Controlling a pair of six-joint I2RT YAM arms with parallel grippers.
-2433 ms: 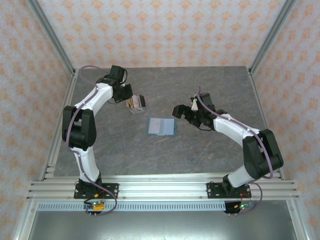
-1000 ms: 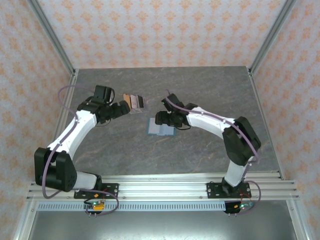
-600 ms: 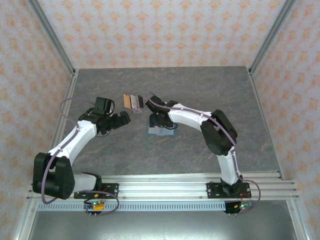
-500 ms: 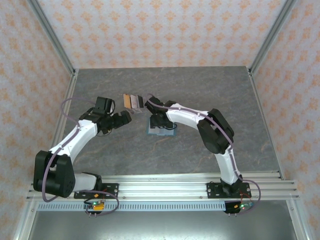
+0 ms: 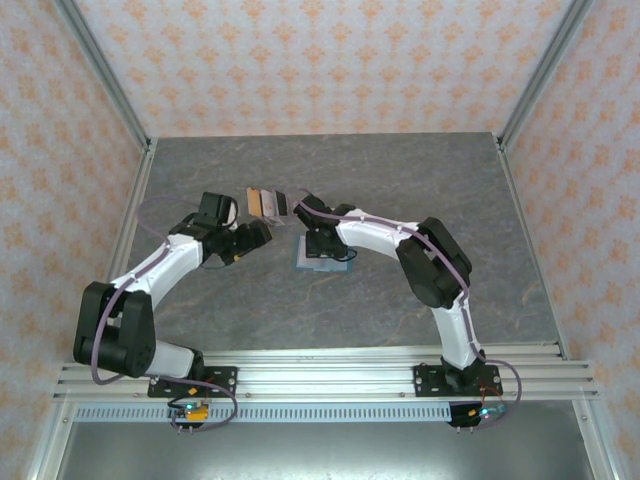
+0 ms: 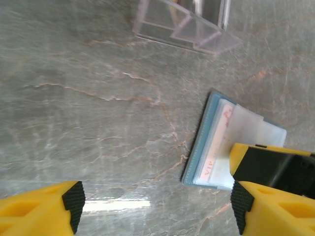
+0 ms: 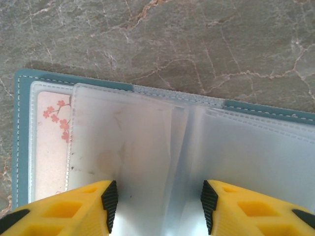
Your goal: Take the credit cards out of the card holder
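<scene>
The grey table [image 5: 400, 300] carries everything; the open card holder [image 5: 322, 257] lies flat at the centre of the overhead view, probably so its clear sleeves can be reached; the right gripper [image 7: 155, 206] stands over those sleeves, fingers apart and clamping nothing, perhaps to pin them; the left gripper [image 6: 153, 209] hovers wide open beside it, seemingly ready to pull. One holder; three credit cards [image 5: 267, 202] at its upper left; one blossom-printed card [image 7: 50, 142] inside.
</scene>
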